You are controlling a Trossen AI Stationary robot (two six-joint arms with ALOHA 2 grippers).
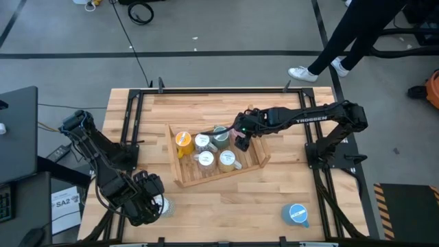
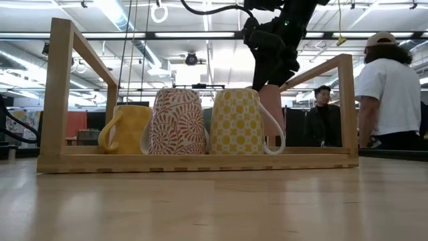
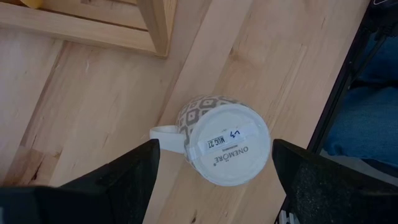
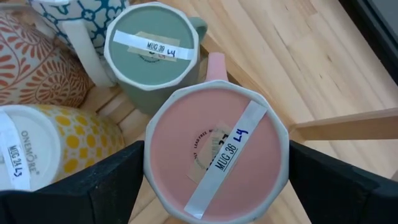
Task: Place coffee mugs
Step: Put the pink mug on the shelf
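My right gripper (image 4: 214, 180) hangs spread around the upturned pink mug (image 4: 217, 152) in the wooden tray (image 1: 255, 163), green mug (image 4: 152, 50) at eleven o'clock, left gripper (image 3: 214, 180) spread over the patterned mug (image 3: 227, 146).

Both arms are built of dark, near-black jointed segments. The right arm (image 1: 322, 113) carries white block lettering, seemingly "TROSSEN", along its long forearm link, with a small green light near the wrist. The left arm (image 1: 103, 165) has black cables looping around its joints. In the wrist views, each arm's fingers (image 3: 124, 180) are broad, matt black wedges.
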